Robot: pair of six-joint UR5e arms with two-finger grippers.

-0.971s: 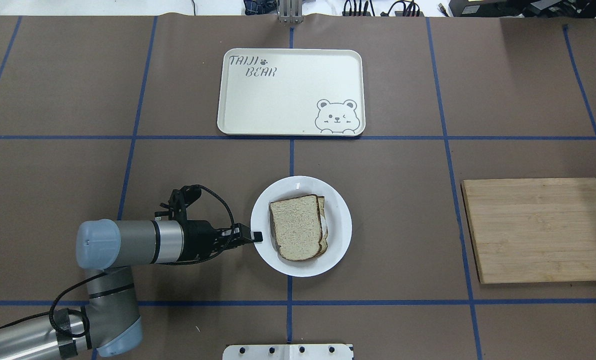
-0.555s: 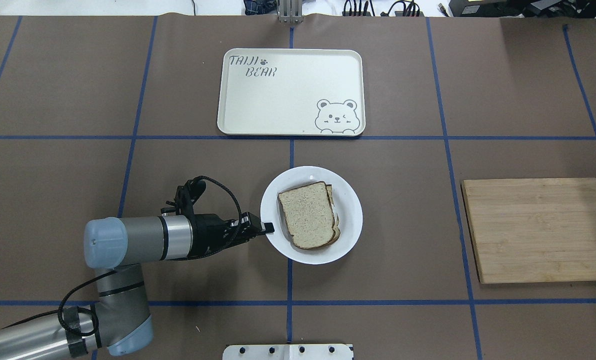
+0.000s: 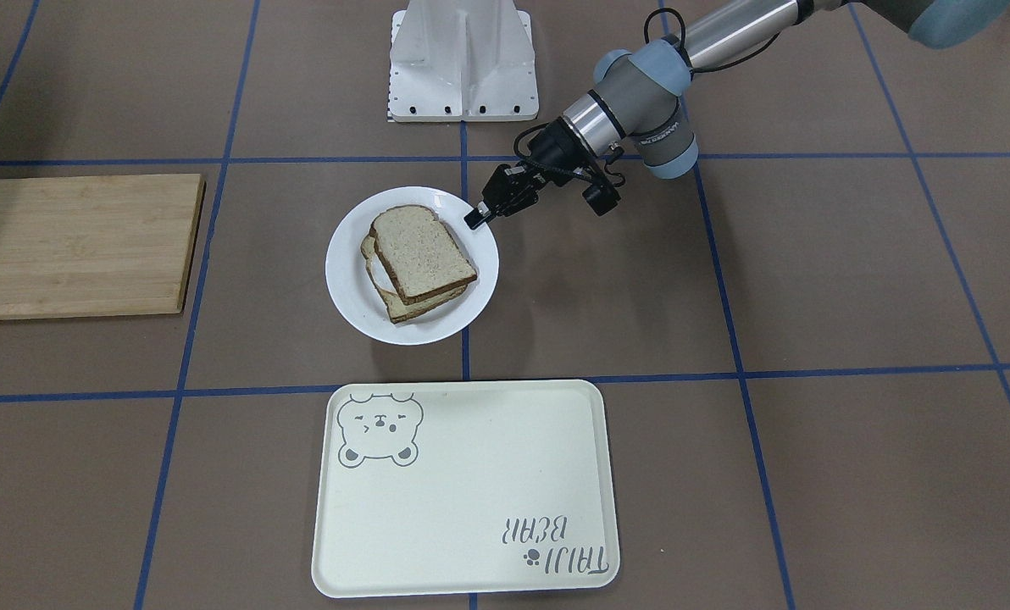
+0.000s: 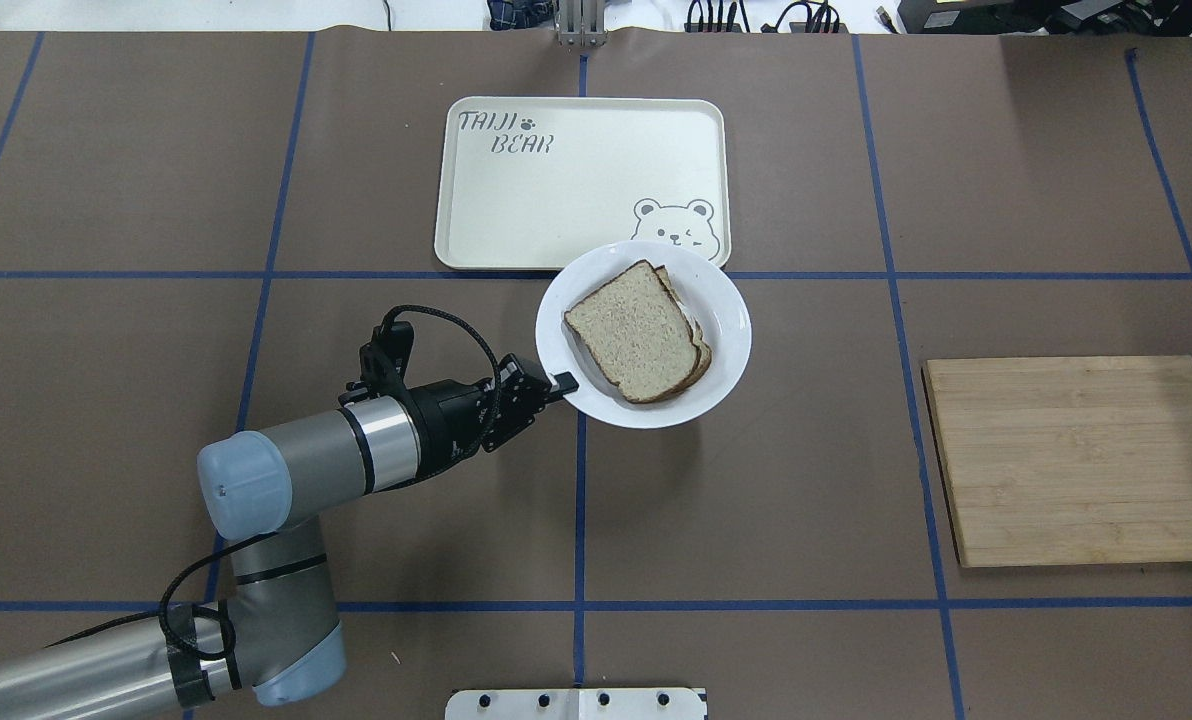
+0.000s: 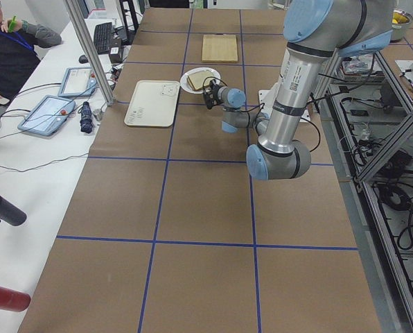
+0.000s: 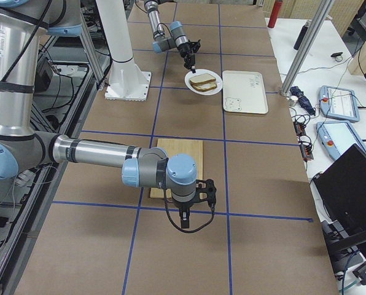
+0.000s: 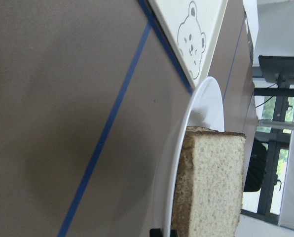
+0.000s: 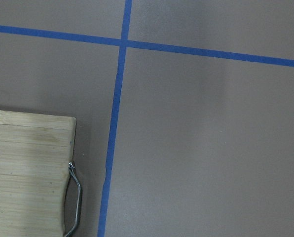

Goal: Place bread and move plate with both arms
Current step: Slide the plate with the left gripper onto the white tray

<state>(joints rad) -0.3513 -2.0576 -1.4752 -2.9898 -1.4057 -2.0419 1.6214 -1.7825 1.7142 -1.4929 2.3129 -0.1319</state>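
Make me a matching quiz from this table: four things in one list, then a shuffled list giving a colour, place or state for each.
Things:
1. plate
2. bread
3. tray
4. cutting board

Descriptions:
A. wooden, on the robot's right
B. gripped at its rim by the left gripper
C. cream, with a bear drawing
D. pale, speckled, brown crust

Pairs: 1-B, 2-D, 3-C, 4-A
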